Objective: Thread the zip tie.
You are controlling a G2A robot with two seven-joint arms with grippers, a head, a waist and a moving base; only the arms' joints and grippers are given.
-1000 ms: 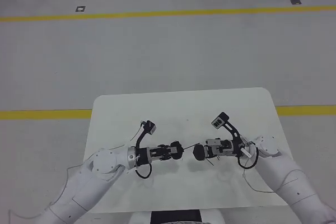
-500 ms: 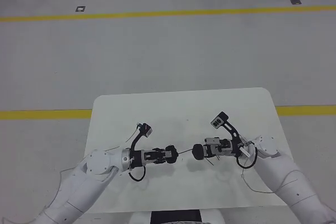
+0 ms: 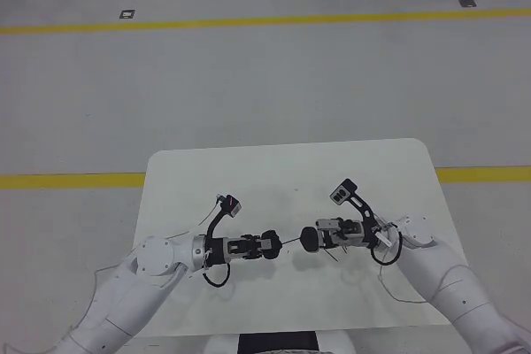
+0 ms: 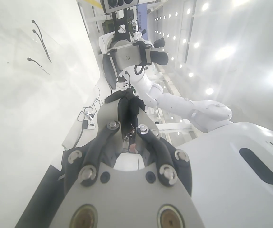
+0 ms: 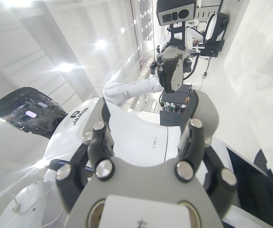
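Protruding from left gripper [image 3: 275,242], zip tie [image 3: 291,240]

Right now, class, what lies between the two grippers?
A thin zip tie stretches from the left gripper toward the right gripper, seen in the top view.

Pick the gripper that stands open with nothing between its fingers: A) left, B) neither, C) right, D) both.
C: the right gripper has its fingers spread wide with nothing between them, while the left gripper is shut on the zip tie.
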